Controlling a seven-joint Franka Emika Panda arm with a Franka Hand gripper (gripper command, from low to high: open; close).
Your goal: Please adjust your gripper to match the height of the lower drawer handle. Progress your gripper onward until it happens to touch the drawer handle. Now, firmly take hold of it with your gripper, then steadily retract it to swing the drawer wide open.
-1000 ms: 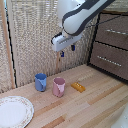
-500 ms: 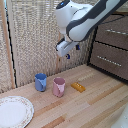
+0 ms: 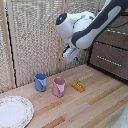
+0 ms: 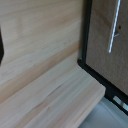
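Observation:
In the exterior view my gripper (image 3: 73,56) hangs in the air over the table, its blue fingertips (image 3: 76,58) pointing down toward the exterior view's right. It is too small to tell whether it is open. It holds nothing that I can see. The drawer (image 3: 111,61) is the lower dark brown front at the exterior view's right. Its lower drawer handle (image 3: 108,60) is a thin silvery bar, well apart from the gripper. The wrist view shows a brown drawer front (image 4: 102,45) with a silvery bar (image 4: 114,27); I cannot tell which drawer it is.
A second brown drawer front (image 3: 118,38) sits above the lower one. On the wooden table (image 3: 100,105) stand a blue cup (image 3: 40,81) and a pink cup (image 3: 59,87), with an orange block (image 3: 78,86) and a white plate (image 3: 14,111). A bamboo screen (image 3: 35,35) is behind.
The gripper has come down and drifted slightly toward the exterior view's right. The arm's bulky upper part has swung toward the exterior view's left. Nothing on the table moved.

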